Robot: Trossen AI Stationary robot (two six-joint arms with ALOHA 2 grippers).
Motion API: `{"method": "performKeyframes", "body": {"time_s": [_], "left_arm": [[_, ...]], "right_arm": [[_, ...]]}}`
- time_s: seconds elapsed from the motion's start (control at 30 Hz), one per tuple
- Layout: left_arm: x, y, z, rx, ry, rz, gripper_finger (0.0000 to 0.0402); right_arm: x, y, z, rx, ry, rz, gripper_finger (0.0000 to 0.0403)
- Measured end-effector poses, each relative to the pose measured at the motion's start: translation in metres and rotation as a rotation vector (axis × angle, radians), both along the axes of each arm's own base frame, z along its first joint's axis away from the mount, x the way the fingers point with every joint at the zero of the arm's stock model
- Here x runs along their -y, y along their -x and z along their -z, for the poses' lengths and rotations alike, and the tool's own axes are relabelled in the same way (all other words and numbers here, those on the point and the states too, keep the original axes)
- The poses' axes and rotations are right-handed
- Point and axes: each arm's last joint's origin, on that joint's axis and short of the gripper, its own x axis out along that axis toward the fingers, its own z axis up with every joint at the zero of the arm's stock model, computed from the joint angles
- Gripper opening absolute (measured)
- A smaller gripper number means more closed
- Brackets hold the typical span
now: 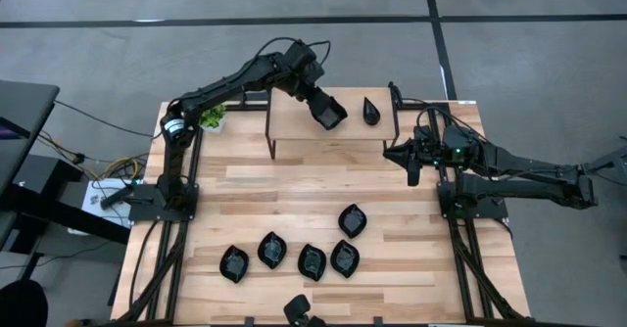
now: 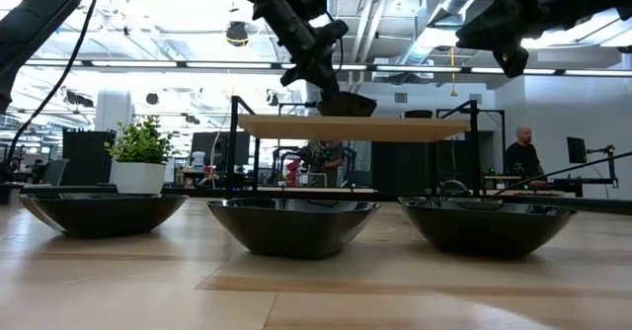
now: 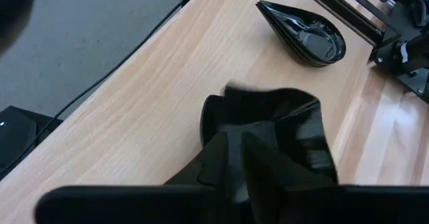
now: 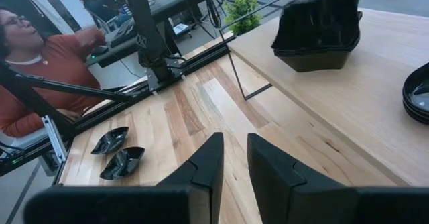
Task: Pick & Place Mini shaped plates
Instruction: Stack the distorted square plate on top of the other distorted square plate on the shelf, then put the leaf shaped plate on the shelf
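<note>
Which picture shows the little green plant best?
The low view: the plant stands whole in its white pot, seen side-on. The high view shows leaves and part of the pot beside the left arm. The right wrist view shows leaves far off. The left wrist view misses it.

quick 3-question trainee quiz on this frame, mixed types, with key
1. True or false: the left hand is over the raised wooden shelf, at the wavy-edged square plate.
2. How many black plates lie on the lower table in the high view?
A) three B) five C) seven
3. Which other plate already sits on the shelf, and on which side of the square one?

Key:
1. True. The right hand waits beside the shelf's right end, holding nothing.
2. B, five.
3. The teardrop-shaped plate, toward the right arm's side.
</note>
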Motion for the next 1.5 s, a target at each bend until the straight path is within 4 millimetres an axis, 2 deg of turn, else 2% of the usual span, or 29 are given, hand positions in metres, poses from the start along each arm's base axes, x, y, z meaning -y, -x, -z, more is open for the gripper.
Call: {"method": "performKeyframes", "body": {"time_s": [0.17,0.23,0.33,0.4,0.5,0.67,0.83,1.0,1.13,1.3,1.5], "left_arm": [[0.001,0.002,-0.005,0.016,-0.01,-0.006,0.008],[0.003,0.007,-0.015,0.034,-0.016,-0.019,0.0091],[0.014,0.021,-0.04,0.087,-0.005,-0.039,0.01],[0.029,0.034,-0.059,0.126,-0.007,-0.02,0.0101],[0.064,0.051,-0.078,0.162,-0.013,0.044,0.01],[0.123,0.086,-0.087,0.179,-0.014,0.159,0.0099],[0.17,0.12,-0.064,0.161,0.041,0.113,0.0099],[0.203,0.148,-0.029,0.209,0.158,0.002,0.0099],[0.221,0.165,0.004,0.199,0.27,-0.071,0.0099],[0.238,0.179,0.045,0.097,0.372,-0.139,0.0099],[0.25,0.188,0.085,-0.004,0.328,-0.135,0.0099]], "right_arm": [[0.0,0.0,0.0,0.0,0.0,0.0,0.0063],[0.0,0.0,0.0,0.0,0.0,0.0,0.0063],[0.0,0.0,0.0,0.0,0.0,0.0,0.0063],[0.0,0.0,0.0,0.0,-0.001,-0.001,0.0063],[0.0,0.0,0.0,0.001,-0.001,-0.004,0.0063],[0.0,0.0,0.0,0.001,-0.002,-0.007,0.0063],[0.0,0.0,0.0,0.001,-0.002,-0.008,0.0063],[0.0,0.0,0.0,0.002,-0.003,-0.008,0.0063],[0.0,0.0,0.0,0.002,-0.003,-0.008,0.0063],[-0.001,0.0,0.0,0.007,-0.024,-0.006,0.0063],[-0.005,-0.001,0.0,0.021,-0.089,-0.047,0.0063]]}}
